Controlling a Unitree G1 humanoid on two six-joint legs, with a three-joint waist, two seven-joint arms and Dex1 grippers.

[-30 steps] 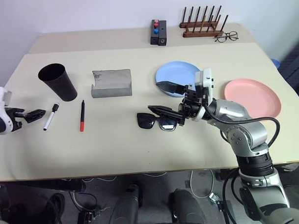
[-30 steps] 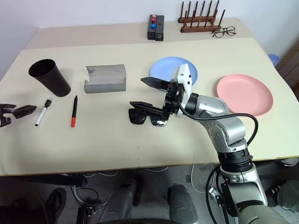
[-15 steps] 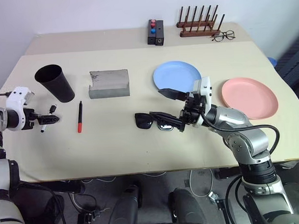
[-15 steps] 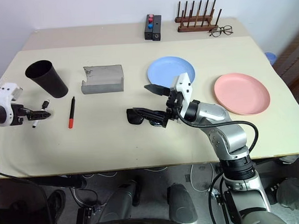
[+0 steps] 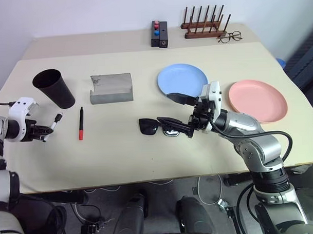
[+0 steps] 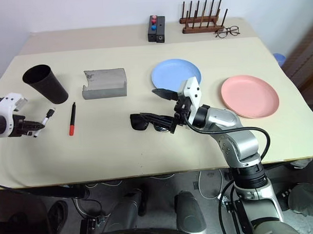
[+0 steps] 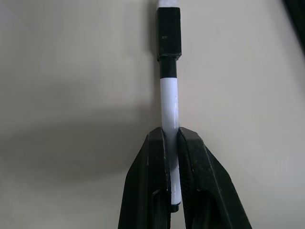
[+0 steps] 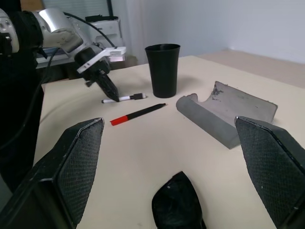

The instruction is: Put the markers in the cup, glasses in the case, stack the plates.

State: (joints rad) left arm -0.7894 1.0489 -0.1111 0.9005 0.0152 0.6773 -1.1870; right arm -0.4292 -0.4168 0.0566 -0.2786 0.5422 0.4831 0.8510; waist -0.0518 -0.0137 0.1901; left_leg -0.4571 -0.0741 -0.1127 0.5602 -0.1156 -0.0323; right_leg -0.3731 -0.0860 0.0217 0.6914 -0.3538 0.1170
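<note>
Your left gripper point(image 7: 172, 157) has just clamped the white marker point(image 7: 169, 102); lift it to the cup point(image 5: 54, 87) next. Your right gripper point(image 5: 178, 110) hangs open over the sunglasses point(image 5: 156, 126).

On the counter point(image 5: 122, 159), the cup point(image 5: 54, 88) stands at the far left, with the case point(image 5: 112, 88) to its right and one plate point(image 5: 183, 79) further right, then the other plate point(image 5: 258, 100) at the far right. Nearer the front, one marker point(image 5: 80, 123) lies before the gap between cup and case, a second marker point(image 5: 56, 121) lies left of it, in the left gripper point(image 5: 46, 130) at its near end, and the glasses point(image 5: 159, 127) lie before the first plate, under the right gripper point(image 5: 172, 110). Behind, along the back edge, a small box point(image 5: 159, 33) sits left of a rack point(image 5: 203, 27), with spectacles point(image 5: 230, 38) just before the rack's right end.
</note>
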